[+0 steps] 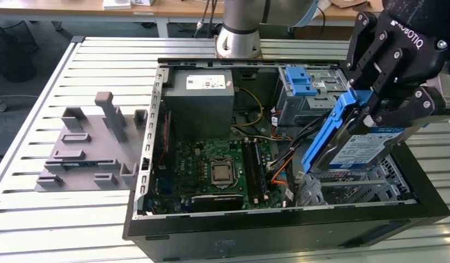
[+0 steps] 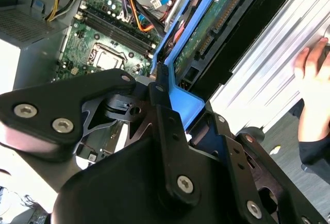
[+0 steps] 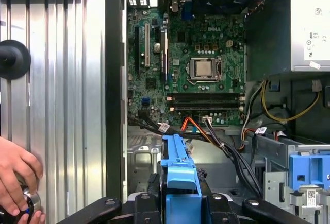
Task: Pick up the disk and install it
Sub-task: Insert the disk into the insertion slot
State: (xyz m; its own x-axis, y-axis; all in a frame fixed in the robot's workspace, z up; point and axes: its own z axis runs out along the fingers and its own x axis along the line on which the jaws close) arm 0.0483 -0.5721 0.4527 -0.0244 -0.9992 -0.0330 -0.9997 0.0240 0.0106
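Hand (image 1: 373, 107) clenched on disk (image 1: 365, 147), pointing down above computer case (image 1: 283, 223). Likely rigid, dense, shock-sensitive; blue frame (image 1: 322, 139) edges look the safest hold.

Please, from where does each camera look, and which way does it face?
Exterior view: off the arm, high, facing down into the open computer case; arm's base and gripper, shut on the disk, show.
First wrist view: at the wrist, facing past the disk's blue carrier to the motherboard; gripper parts and a person's hand show.
Second wrist view: at the wrist, facing along gripper and disk.
Shared: all three show the motherboard; both wrist views, the hand.
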